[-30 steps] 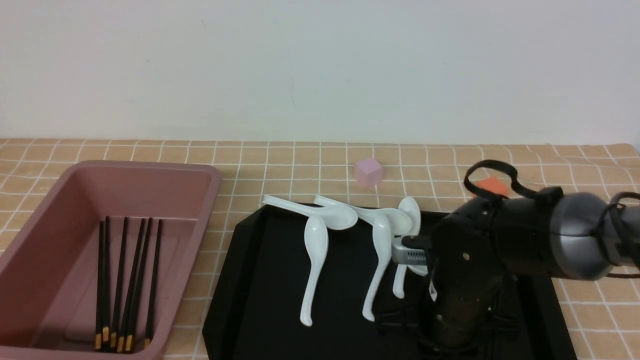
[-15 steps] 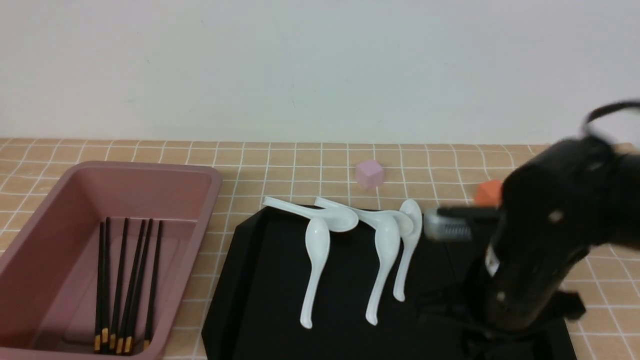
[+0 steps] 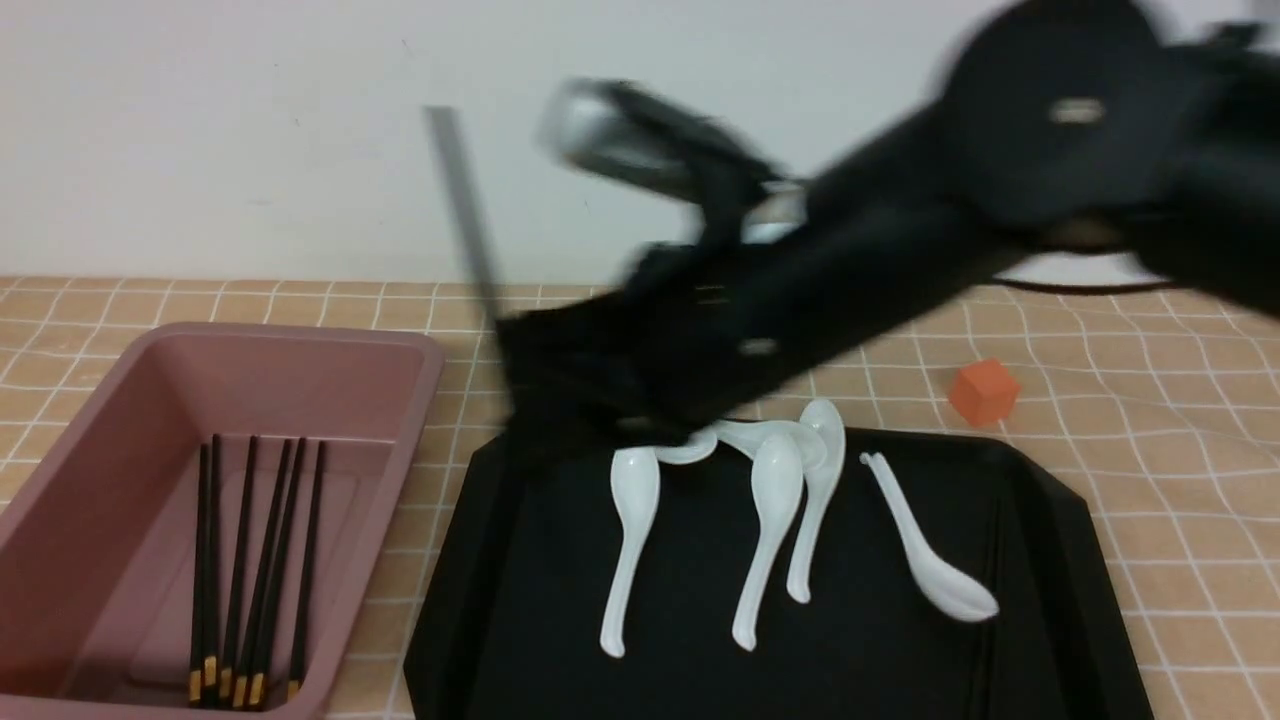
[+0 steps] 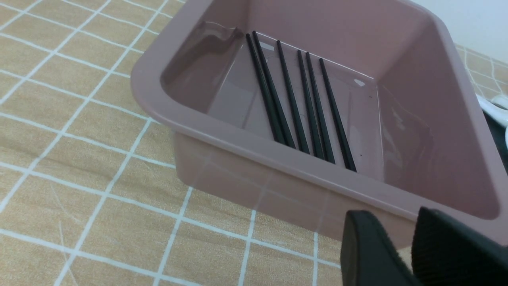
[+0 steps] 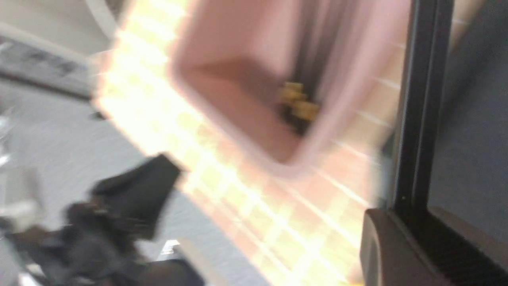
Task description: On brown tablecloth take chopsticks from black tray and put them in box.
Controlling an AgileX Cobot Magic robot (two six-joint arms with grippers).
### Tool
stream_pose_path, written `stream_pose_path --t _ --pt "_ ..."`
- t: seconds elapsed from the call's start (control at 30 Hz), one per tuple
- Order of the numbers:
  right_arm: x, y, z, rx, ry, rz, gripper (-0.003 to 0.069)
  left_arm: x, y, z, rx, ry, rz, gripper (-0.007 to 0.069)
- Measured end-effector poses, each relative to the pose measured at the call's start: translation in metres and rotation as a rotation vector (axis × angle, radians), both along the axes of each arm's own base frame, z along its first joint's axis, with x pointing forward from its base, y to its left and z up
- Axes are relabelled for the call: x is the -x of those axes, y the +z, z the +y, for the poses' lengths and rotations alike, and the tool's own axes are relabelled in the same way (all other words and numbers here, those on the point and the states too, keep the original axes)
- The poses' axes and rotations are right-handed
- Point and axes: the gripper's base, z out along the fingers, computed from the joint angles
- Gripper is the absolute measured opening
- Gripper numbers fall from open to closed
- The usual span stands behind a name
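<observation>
The pink box (image 3: 300, 372) stands at the left on the brown tablecloth (image 3: 1150, 400), with several black chopsticks (image 3: 245, 560) lying inside. My right arm reaches, blurred, across the black tray (image 3: 540, 600). Its gripper (image 3: 520, 390) hangs over the tray's far left corner, shut on chopsticks (image 3: 462, 200) that stick up steeply. In the right wrist view the held chopsticks (image 5: 420, 119) run out from between the gripper (image 5: 410, 212) jaws toward the box (image 5: 246, 131). My left gripper (image 4: 399, 218) hovers outside the box (image 4: 278, 159), slightly open and empty.
Several white spoons (image 3: 630, 520) lie on the tray, and one more spoon (image 3: 930, 550) sits toward its right side. An orange cube (image 3: 985, 392) rests on the cloth behind the tray's right corner. A white wall closes the back.
My right arm has lifted off the tray's right side and swung up and left toward the box, carrying chopsticks. It uncovered the right-hand spoon and now hides the pink cube.
</observation>
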Motion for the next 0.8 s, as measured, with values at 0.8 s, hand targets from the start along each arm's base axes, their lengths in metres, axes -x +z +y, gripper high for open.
stream_pose_path --t 0.8 --pt "-0.043 -0.138 0.129 -0.147 -0.164 -0.072 0.0260 0.000 0.000 0.000 0.000 0.000 0.000 0.0218"
